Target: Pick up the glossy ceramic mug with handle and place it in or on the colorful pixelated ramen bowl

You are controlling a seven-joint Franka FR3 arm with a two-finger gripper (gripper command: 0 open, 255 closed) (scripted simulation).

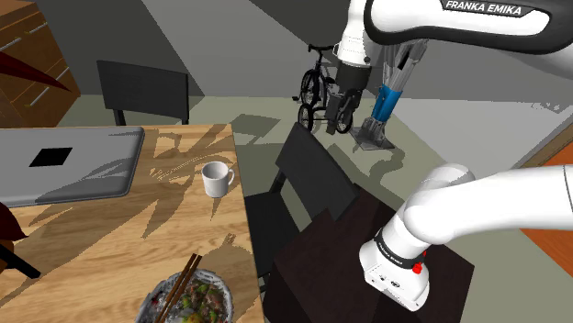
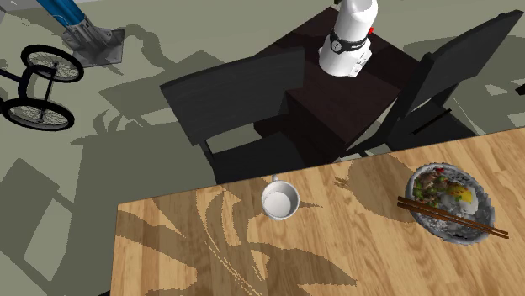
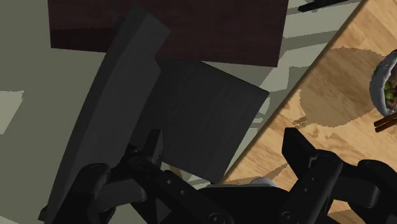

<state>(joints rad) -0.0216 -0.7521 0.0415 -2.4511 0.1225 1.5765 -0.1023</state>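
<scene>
A white glossy mug point(image 1: 217, 178) with a handle stands upright on the wooden table point(image 1: 110, 248), close to the edge that faces the stand. In the second exterior view the mug point(image 2: 279, 200) is empty. The ramen bowl point(image 1: 188, 303), full of food with chopsticks across it, sits on the same table near the shoulder view's lower edge. It also shows as the bowl point(image 2: 450, 202) and as the bowl point(image 3: 385, 79). My black gripper point(image 1: 338, 122) hangs high in the air, off the table and above a black chair. The gripper point(image 3: 222, 159) is open with nothing between its fingers.
A black chair point(image 2: 240, 101) stands between the dark stand point(image 2: 345, 92) and the table edge. A grey closed laptop point(image 1: 64, 165) lies on the table's far side, and a second chair point(image 1: 145, 92) stands behind it. A bicycle point(image 1: 317, 87) is on the floor.
</scene>
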